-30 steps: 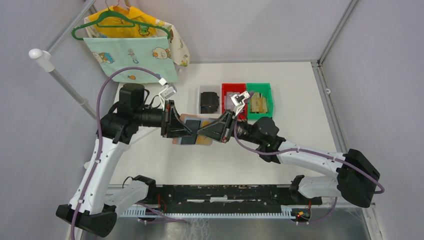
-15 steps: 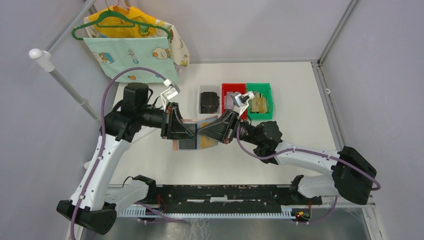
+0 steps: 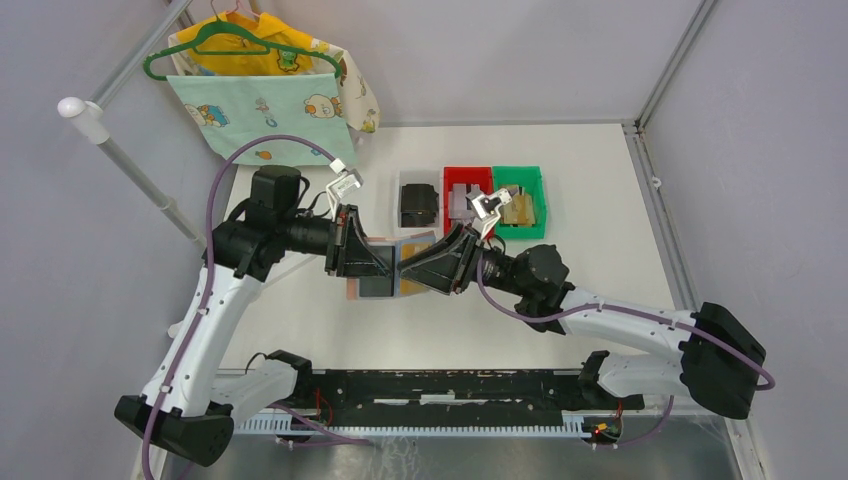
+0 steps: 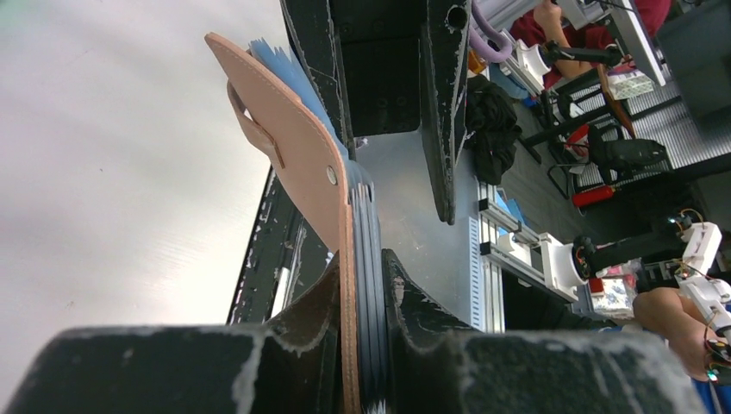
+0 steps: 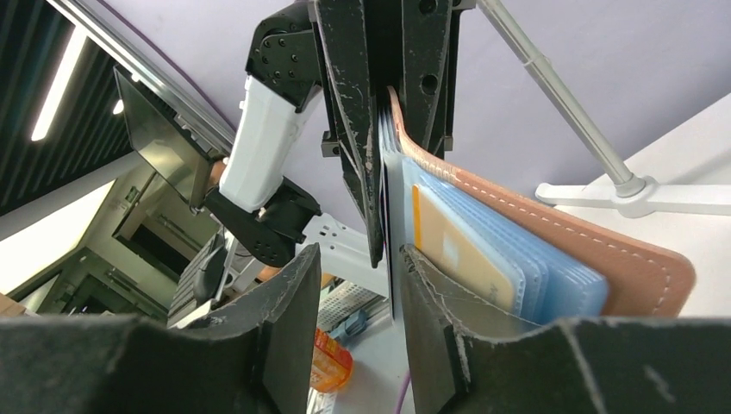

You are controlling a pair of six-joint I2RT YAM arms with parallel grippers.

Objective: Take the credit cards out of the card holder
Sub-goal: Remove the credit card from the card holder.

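The card holder [image 3: 375, 288] hangs open above the table between my two grippers. Its pinkish-tan cover [image 4: 289, 147] and blue sleeves [image 5: 552, 276] fan out. My left gripper [image 4: 364, 269] is shut on the holder's cover and a stack of sleeves, and in the top view it [image 3: 385, 266] comes in from the left. My right gripper [image 5: 358, 254] stands open at the sleeves' free edge, with a thin dark sheet edge [image 5: 390, 259] in its gap beside the right finger [image 5: 431, 293]. A tan-yellow card face [image 5: 457, 250] shows inside one sleeve. Pale grey flat pieces [image 3: 463, 193] lie in the red bin.
Behind the grippers stand a clear bin holding a black block [image 3: 418, 205], a red bin [image 3: 466, 172] and a green bin [image 3: 533, 212] with golden-tan items. Printed cloths on a green hanger [image 3: 265, 95] hang at the back left, beside a slanted white pole [image 3: 130, 165].
My right gripper's jaws have spread apart at the sleeves. Both grippers and the holder shifted slightly. The left gripper keeps its grip.
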